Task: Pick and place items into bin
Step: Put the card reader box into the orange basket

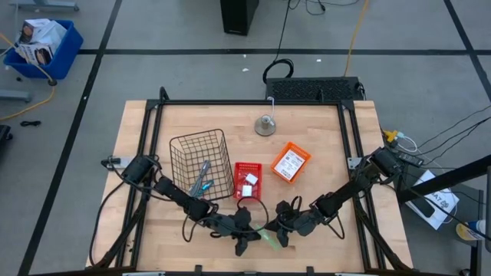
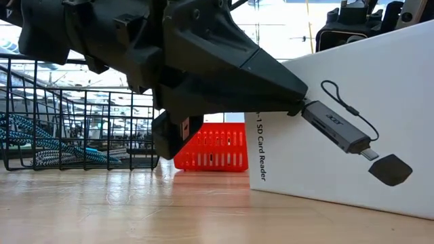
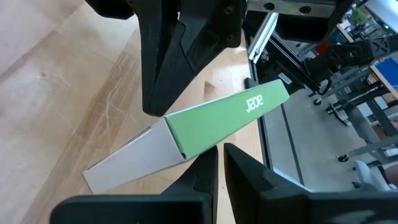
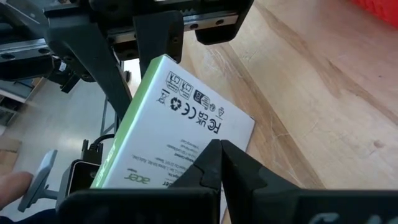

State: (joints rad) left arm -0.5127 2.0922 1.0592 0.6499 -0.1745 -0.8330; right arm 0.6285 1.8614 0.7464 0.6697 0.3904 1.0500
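High view: both arms meet at the near edge of the table (image 1: 322, 230); the left end effector (image 1: 247, 239) and right end effector (image 1: 278, 228) flank a small green-edged card reader box (image 1: 270, 239), little of it visible there; the wire basket (image 1: 202, 164) holds blue-and-grey cables (image 1: 202, 179); a red tray (image 1: 247, 181) beside it carries two tiny white blocks (image 1: 250, 179); an orange packet (image 1: 291, 162) lies just right of the tray; low view alone shows the box face with its printed card reader; left wrist view shows the green side, fingers clenched at its lower edge; right wrist view shows the marked back panel, fingers fully closed against its edge; grasp cannot be confirmed
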